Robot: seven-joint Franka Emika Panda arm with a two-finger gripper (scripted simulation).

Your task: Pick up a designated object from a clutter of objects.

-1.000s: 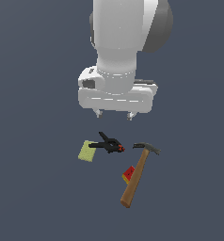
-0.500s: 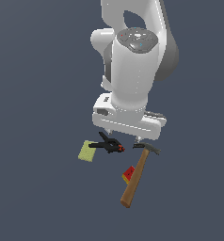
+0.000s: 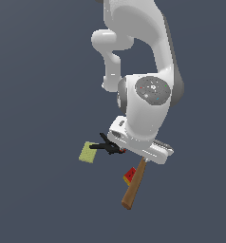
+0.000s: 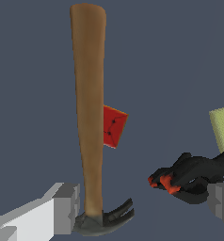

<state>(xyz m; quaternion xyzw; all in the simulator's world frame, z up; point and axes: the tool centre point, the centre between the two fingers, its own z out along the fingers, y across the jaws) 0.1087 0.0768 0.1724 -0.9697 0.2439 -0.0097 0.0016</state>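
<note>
The designated object, a hammer with a long brown wooden handle (image 4: 89, 117) and a dark grey claw head (image 4: 107, 220), lies flat. In the wrist view my gripper (image 4: 142, 207) is open and low over the clutter of objects. One grey finger (image 4: 62, 212) is right beside the hammer head, and the other finger (image 4: 222, 207) is by the black clamp with red tips (image 4: 189, 176). Head and clamp tips both lie between the fingers. In the exterior view the hand (image 3: 141, 144) hides the hammer head, and only the handle (image 3: 134, 187) shows.
A small red cube (image 4: 113, 127) sits against the handle's side, also visible as the red cube (image 3: 129, 176) in the exterior view. A flat yellow-green pad (image 3: 88, 153) lies beyond the clamp (image 3: 108, 146), toward the exterior view's left. The ground is plain dark grey.
The arm has come down toward the clutter and shifted over the hammer's head, which the hand now covers in the exterior view. None of the objects has moved.
</note>
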